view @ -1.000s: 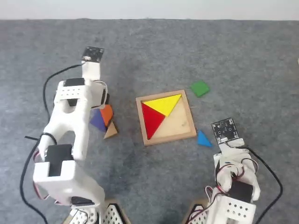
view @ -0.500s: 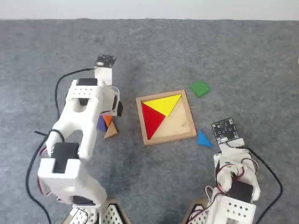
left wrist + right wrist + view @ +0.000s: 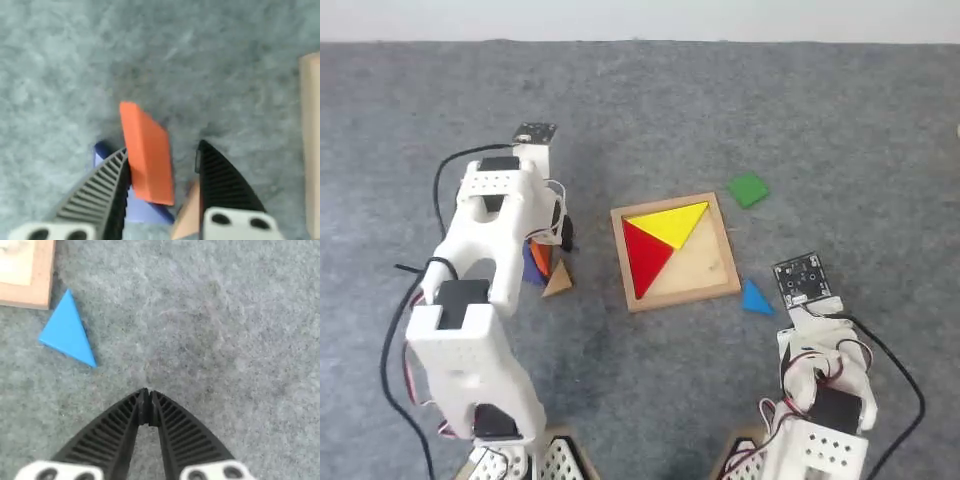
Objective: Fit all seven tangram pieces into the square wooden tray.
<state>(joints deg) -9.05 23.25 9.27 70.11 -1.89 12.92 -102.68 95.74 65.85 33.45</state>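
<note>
Left gripper (image 3: 162,147): fingers wide, astride the tilted orange parallelogram (image 3: 147,155), which leans on a purple piece (image 3: 101,149) between the wooden tray (image 3: 623,262) and the tabletop's (image 3: 820,120) left edge.
Right gripper (image 3: 147,390): fingers pressed together, empty, near the blue triangle (image 3: 67,332).
Risk: closing on the tilted piece may flip it free.

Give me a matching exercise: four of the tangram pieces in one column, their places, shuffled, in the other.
Pieces
1. yellow triangle
2. blue triangle
3. green square
4. orange piece

Places
A. between the jaws of the left arm
B. on the carpet, between the tray and the right arm
C. inside the tray
D. on the carpet, beyond the tray's far corner

Pairs: 1-C, 2-B, 3-D, 4-A
</note>
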